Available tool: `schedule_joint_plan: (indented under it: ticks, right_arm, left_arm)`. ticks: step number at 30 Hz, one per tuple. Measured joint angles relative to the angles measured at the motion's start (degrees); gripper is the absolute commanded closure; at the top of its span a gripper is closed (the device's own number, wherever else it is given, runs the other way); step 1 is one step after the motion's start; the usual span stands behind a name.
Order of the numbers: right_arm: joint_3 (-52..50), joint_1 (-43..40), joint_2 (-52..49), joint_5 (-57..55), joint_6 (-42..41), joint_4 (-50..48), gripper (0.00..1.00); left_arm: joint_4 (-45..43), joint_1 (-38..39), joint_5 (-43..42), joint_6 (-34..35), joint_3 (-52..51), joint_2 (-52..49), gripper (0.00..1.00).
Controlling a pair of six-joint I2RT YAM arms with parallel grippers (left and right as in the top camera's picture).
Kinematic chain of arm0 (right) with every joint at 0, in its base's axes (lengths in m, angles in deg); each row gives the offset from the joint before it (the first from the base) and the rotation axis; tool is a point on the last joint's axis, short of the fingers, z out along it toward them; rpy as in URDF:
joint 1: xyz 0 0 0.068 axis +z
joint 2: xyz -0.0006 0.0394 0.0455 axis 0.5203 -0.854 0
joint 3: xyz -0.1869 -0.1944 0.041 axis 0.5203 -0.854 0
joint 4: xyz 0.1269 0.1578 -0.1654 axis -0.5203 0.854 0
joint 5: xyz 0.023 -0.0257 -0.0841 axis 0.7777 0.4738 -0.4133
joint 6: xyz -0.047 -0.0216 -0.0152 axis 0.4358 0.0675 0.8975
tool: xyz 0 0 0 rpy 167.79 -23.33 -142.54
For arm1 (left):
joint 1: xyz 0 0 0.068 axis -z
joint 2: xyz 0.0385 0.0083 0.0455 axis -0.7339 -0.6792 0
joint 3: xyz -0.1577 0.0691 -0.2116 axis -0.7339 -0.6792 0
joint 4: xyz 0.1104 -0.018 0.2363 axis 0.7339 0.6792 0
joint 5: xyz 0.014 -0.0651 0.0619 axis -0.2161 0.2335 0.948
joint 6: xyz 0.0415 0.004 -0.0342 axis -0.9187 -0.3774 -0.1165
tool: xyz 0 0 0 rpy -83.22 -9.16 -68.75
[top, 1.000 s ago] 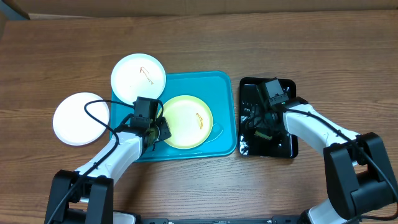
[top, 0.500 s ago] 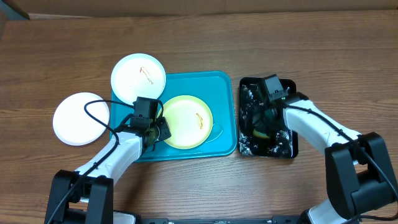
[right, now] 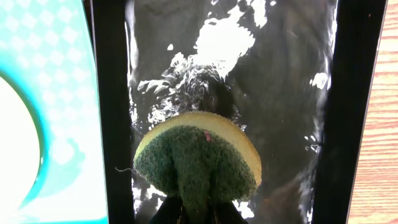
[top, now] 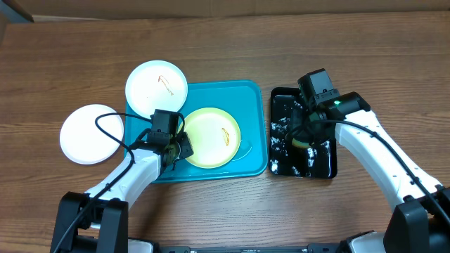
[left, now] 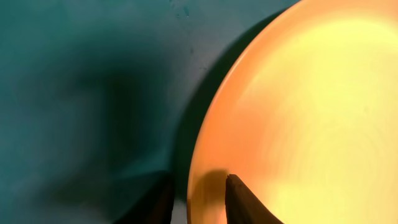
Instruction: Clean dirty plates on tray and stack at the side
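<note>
A pale yellow-green plate (top: 211, 137) with a small brown smear lies on the turquoise tray (top: 246, 95). My left gripper (top: 179, 147) is closing on that plate's left rim. In the left wrist view the plate (left: 311, 112) has one finger (left: 242, 202) on top of it and the other at its outer edge. A white plate (top: 156, 86) with a brown smear overlaps the tray's far left corner. Another white plate (top: 90, 133) lies on the table to the left. My right gripper (right: 196, 214) is shut on a green and yellow sponge (right: 196, 158) above the black tray (right: 249, 74).
The glossy black tray (top: 320, 165) stands right of the turquoise tray and holds shimmering water. Bare wood table surrounds both trays. A cardboard edge runs along the far side of the table.
My right gripper has shut on the sponge in the black tray and lifted it, stirring the water. The left gripper and the plates have stayed in place.
</note>
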Motion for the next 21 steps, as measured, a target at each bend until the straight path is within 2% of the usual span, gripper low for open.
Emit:
schedule_joint_plan:
  ticks: [3,7,21]
  right_arm:
    - [0.0,0.0,0.0,-0.3,0.2,1.0,0.96]
    - [0.0,0.0,0.0,-0.4,0.4,1.8,0.96]
    - [0.0,0.0,0.0,-1.1,0.4,2.0,0.96]
  left_arm:
    - [0.1,0.0,0.0,0.0,0.0,0.0,0.89]
    - [0.0,0.0,0.0,0.0,0.0,0.0,0.95]
    - [-0.2,0.0,0.0,0.1,0.0,0.0,0.96]
